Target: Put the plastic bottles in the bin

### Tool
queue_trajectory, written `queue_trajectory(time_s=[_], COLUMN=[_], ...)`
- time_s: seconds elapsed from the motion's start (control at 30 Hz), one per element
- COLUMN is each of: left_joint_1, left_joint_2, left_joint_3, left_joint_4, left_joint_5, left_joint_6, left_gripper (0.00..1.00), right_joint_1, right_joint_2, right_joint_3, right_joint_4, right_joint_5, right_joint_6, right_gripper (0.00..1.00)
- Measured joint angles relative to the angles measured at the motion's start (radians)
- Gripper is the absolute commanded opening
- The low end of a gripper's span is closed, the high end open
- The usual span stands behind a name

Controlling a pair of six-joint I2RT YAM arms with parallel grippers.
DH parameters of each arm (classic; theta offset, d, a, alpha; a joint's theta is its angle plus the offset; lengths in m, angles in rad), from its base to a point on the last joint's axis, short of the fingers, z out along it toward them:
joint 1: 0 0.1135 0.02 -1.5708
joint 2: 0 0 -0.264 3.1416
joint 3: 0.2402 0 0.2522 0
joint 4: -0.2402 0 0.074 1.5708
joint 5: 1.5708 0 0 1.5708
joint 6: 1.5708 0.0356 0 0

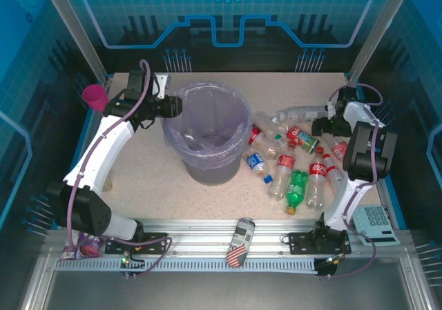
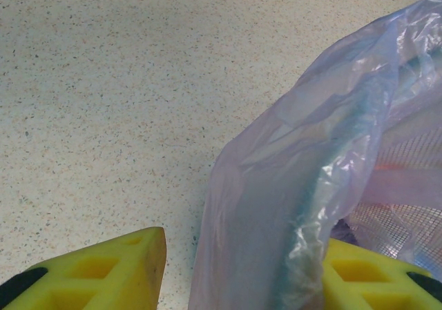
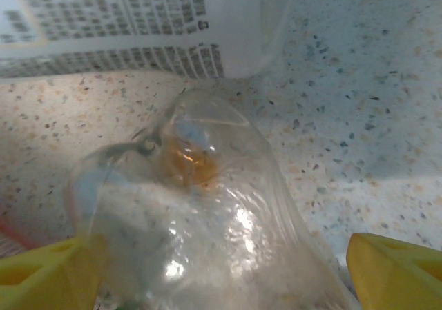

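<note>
The bin (image 1: 207,134), a grey bucket with a lavender bag, stands at the table's middle. My left gripper (image 1: 176,108) is at its left rim. In the left wrist view that gripper (image 2: 245,237) straddles the bagged rim (image 2: 311,186): one finger touches the bag and the other stands apart from it. Several plastic bottles (image 1: 290,158) lie in a pile right of the bin, a green one (image 1: 297,189) among them. My right gripper (image 1: 319,126) is at the pile's far side. It (image 3: 221,244) is open around a clear bottle (image 3: 200,213).
A pink goblet (image 1: 97,97) stands at the far left edge. A patterned can (image 1: 239,244) lies on the front rail between the arm bases. A keypad (image 1: 376,224) sits at the front right. A white-labelled bottle (image 3: 138,20) lies just beyond the right gripper.
</note>
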Motion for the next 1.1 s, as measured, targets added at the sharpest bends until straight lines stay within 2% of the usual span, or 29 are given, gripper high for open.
queue_trajectory(time_s=[0.53,0.87,0.97,1.1], left_joint_1=[0.0,0.0,0.0,0.0], left_joint_2=[0.0,0.001,0.001,0.001], left_joint_3=[0.0,0.0,0.0,0.0], left_joint_4=[0.0,0.0,0.0,0.0], left_joint_5=[-0.002,-0.001,-0.001,0.0], left_joint_6=[0.002,0.0,-0.001,-0.001], left_gripper=[0.5,0.5,0.5,0.5], right_joint_1=[0.0,0.003,0.003,0.02], right_joint_2=[-0.01,-0.166,-0.243,-0.374], right_joint_3=[-0.011,0.069,0.14,0.22], right_joint_4=[0.046,-0.066,-0.096,-0.077], right_joint_5=[0.063,0.106,0.065,-0.081], right_joint_6=[-0.021,-0.014,0.006,0.073], right_gripper=[0.62,0.6,0.59,0.57])
